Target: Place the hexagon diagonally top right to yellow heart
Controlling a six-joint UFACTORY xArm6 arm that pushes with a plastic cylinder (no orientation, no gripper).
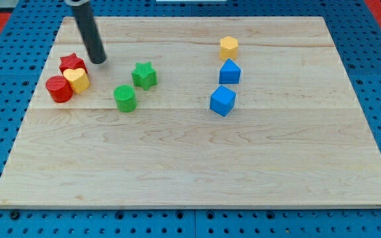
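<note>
The yellow hexagon (228, 47) sits at the view's upper right of centre. The yellow heart (77, 79) lies at the view's left, touching a red star (72, 65) above it and a red cylinder (59, 89) at its lower left. My tip (98, 61) rests on the board just right of the red star and up-right of the yellow heart, far left of the hexagon. The dark rod rises from it toward the view's top.
A green star (144, 75) and a green cylinder (125, 98) lie right of the heart. Two blue blocks (229, 72) (222, 100) stand below the hexagon. The wooden board (197, 172) rests on a blue pegboard.
</note>
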